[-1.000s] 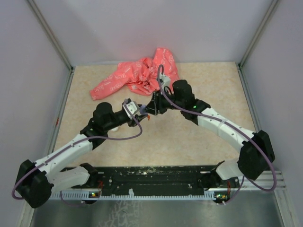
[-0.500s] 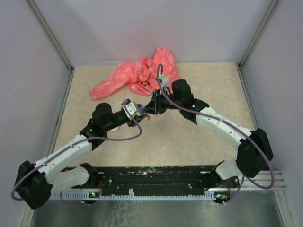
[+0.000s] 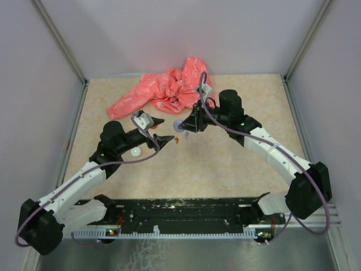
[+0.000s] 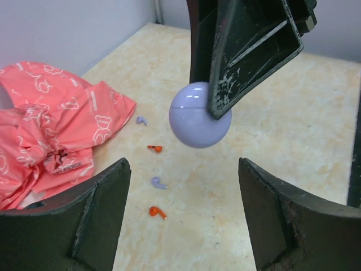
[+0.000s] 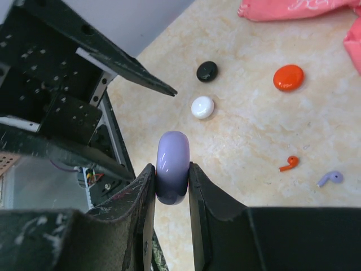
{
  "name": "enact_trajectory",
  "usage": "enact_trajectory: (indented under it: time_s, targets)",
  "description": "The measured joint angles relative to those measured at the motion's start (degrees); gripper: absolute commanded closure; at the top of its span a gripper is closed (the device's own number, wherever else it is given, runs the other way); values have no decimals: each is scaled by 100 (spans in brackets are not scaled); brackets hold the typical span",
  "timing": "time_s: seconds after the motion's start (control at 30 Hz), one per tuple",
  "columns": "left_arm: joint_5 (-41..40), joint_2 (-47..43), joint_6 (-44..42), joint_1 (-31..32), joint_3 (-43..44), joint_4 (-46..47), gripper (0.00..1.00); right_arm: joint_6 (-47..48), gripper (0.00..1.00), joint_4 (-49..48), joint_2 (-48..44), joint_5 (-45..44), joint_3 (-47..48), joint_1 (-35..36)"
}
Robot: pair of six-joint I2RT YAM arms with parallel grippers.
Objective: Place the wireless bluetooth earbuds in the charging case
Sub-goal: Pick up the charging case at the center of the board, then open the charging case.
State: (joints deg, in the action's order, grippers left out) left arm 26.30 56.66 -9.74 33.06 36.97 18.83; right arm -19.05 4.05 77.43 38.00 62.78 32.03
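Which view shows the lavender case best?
Left wrist: the lavender case faces it broadside, pinched by the right gripper. Right wrist shows it edge-on between the fingers; top view, only a small pale dot.

The top view looks down from above and behind the arm bases over the whole beige speckled tabletop. The left wrist view sits low behind the left hand, facing a glossy lavender round disc close up. The right wrist view looks steeply down past the right hand and the same disc. All three show the crumpled pink printed cloth.
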Motion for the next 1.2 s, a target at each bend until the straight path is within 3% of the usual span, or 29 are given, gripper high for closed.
enact_trajectory:
  time_s: [0.2,0.5,0.73,1.2]
  targets:
    - [1318,74,1287,-758,-155,949,26,402,92,-114,-326,518,-2,-184]
    - [2446,402,2396,-846,-190,1928,36,1121,92,-66,-420,1290,-2,-184]
    - [2894,586,2870,-846,-192,2284,44,1528,91,28,-374,1727,55,-79]
    - [3405,970,3541,-846,-192,2704,60,2251,91,562,-33,1777,564,350]
